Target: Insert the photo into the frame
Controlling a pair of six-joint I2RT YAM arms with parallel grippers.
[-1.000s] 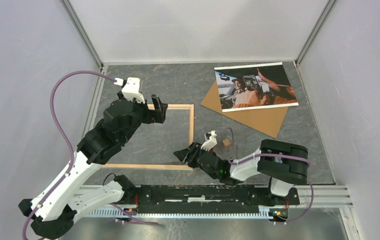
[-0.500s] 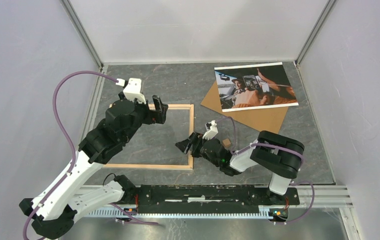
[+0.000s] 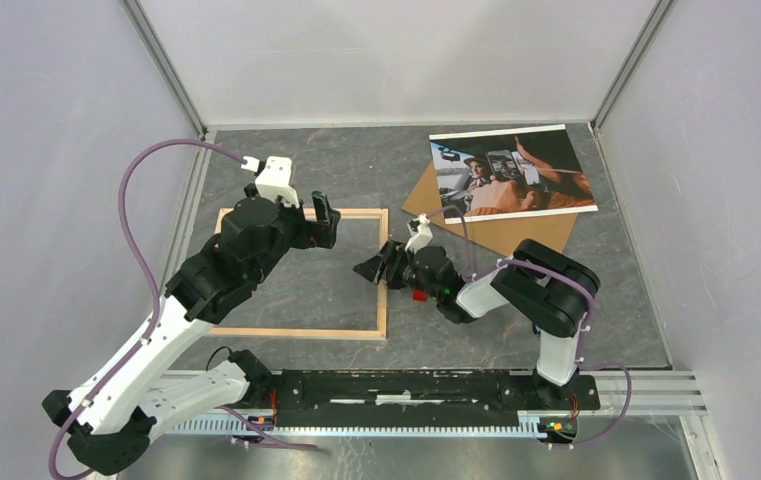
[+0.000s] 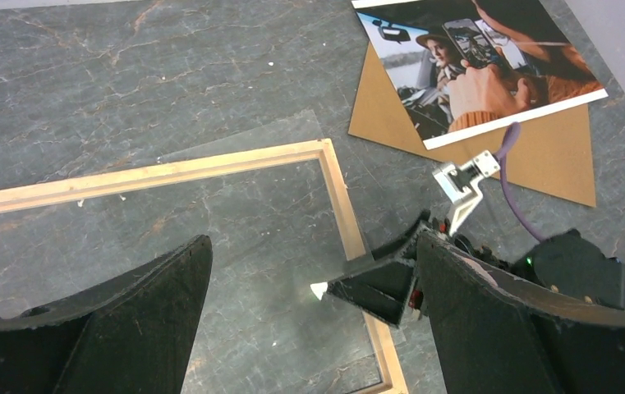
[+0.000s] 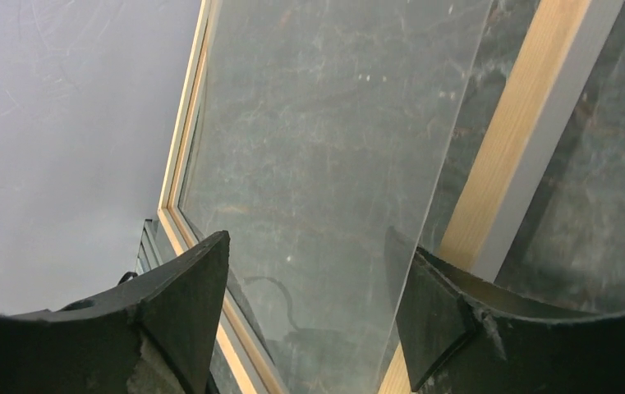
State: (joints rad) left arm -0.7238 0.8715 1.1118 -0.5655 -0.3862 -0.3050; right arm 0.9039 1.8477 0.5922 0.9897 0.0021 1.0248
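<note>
Both your hands are spread: right hand [image 3: 371,268] low over the frame's [image 3: 296,331] right slat, left hand [image 4: 315,242] above its middle. The photo [image 3: 511,172] lies well beyond the frame's far-right corner, on the backing board [image 3: 516,238]. Risk: you knock the skewed clear pane [image 4: 276,238] further off the frame.

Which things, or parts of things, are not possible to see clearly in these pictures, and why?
- Left side of the frame: top view, mostly under the left arm.
- Most of the backing board: top view, covered by the photo.
- Outline of the clear pane: top view, too transparent to trace.
- Whether the right end effector touches the pane: right wrist view, cannot tell.
</note>
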